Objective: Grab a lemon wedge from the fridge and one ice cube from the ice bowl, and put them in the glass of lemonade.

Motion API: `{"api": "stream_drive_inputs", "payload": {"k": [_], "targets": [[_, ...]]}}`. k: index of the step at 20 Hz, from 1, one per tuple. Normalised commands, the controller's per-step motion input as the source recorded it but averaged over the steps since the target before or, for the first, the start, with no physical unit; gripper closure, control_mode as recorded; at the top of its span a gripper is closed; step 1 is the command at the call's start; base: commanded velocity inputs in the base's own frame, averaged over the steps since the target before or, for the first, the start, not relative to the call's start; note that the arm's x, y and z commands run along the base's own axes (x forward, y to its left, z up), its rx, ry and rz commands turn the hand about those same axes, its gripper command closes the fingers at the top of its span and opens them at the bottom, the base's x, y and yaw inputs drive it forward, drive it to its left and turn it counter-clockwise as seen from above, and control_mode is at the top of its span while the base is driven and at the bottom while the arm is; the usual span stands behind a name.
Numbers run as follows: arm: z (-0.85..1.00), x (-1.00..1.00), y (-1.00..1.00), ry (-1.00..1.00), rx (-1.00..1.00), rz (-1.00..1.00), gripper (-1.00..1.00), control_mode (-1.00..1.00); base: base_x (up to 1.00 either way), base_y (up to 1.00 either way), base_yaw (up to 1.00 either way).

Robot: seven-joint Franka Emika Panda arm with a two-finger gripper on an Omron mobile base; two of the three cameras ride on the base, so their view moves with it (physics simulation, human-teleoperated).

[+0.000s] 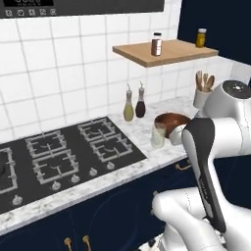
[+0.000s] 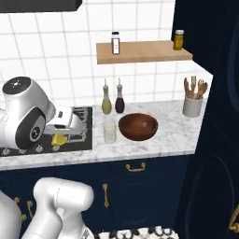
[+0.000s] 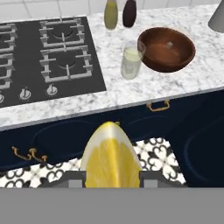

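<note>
1. The end effector (image 3: pixel 112 177) grips the lemon wedge (image 3: pixel 111 157), short of the bench (image 3: pixel 192 83).
2. Left to do: drop it into the glass (image 3: pixel 131 59), then fetch ice from the bowl (image 3: pixel 166 49) just right of the glass.

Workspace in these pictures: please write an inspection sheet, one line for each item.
Surface: white marble counter beside a black gas hob.
Job's things: lemon wedge held in the gripper; glass of lemonade standing next to the ice bowl.
Clutter: two bottles, a utensil holder, two jars on the wooden shelf.
Grippers: shut on the lemon wedge, short of the counter, over the floor.
Cables: nothing seen.
Surroundings: white tiled wall, navy cabinets, patterned floor.
</note>
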Motion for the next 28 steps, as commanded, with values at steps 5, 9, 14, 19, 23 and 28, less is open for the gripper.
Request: {"api": "stream_drive_inputs", "payload": {"k": [5,9,14,19,23,28], "targets": [[0.00,0.00,0.00,0.00,0.00,0.00,1.00,1.00,0.08,-0.76,-0.11],[0.00,0.00,0.00,0.00,0.00,0.00,1.00,1.00,0.49,-0.04,-0.19],[0.00,0.00,0.00,0.00,0.00,0.00,1.00,1.00,0.66,0.09,-0.01],[0.00,0.00,0.00,0.00,0.00,0.00,1.00,1.00,0.53,0.00,0.07],[0.00,0.00,0.00,0.00,0.00,0.00,1.00,1.00,0.25,0.00,0.03],[-0.10,0.30,0.01,0.00,0.00,0.00,1.00,-1.00,0.07,0.00,0.00]]}}
